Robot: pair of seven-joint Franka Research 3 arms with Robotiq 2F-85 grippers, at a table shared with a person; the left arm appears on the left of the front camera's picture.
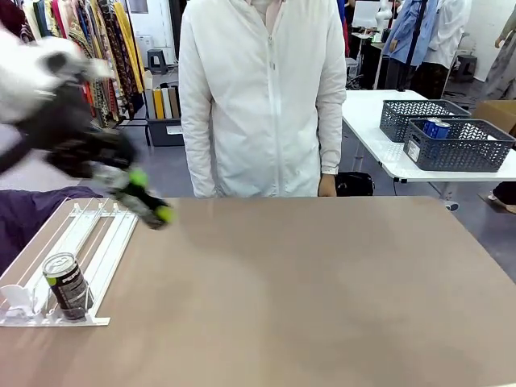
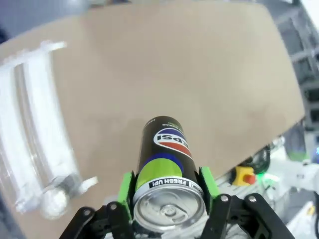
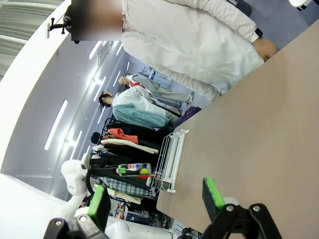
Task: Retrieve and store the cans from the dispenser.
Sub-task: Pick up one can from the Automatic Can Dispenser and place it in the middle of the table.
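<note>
Transport looks to be the step in hand: one can is clear of the rack and not yet set down.

Front view: the left gripper [image 1: 150, 200], black with green pads, hangs blurred above the far end of the flat white railed dispenser [image 1: 97, 234] at the table's left side. What it carries is lost in the blur. A dark drink can [image 1: 66, 284] with green marks and a silver top stands at the rack's near end, against the small white stoppers [image 1: 20, 305]. A person [image 1: 262, 97] in a white jacket stands across the brown tabletop [image 1: 322, 282]. Dark grey lattice baskets [image 1: 463, 145] sit on a white side table [image 1: 379, 129] well apart to the right, one holding blue cans [image 1: 436, 127].

Left wrist view: this one settles the grip. The green pads are clamped on the sides of a black slim can [image 2: 167, 159] with a blue-and-green label, its silver top toward the camera. It is held over bare table, with the dispenser off to the picture's left.

Right wrist view: the right gripper [image 3: 154, 196] stands wide apart with nothing between its pads, above the table's edge. Far off it shows the left arm holding its can nearly upright beside the dispenser, a side-on look no other view gives.

Next, I judge, the hold must stay firm while the can goes to where it will be set down. That is probably the open middle of the tabletop. The remaining can then waits.
</note>
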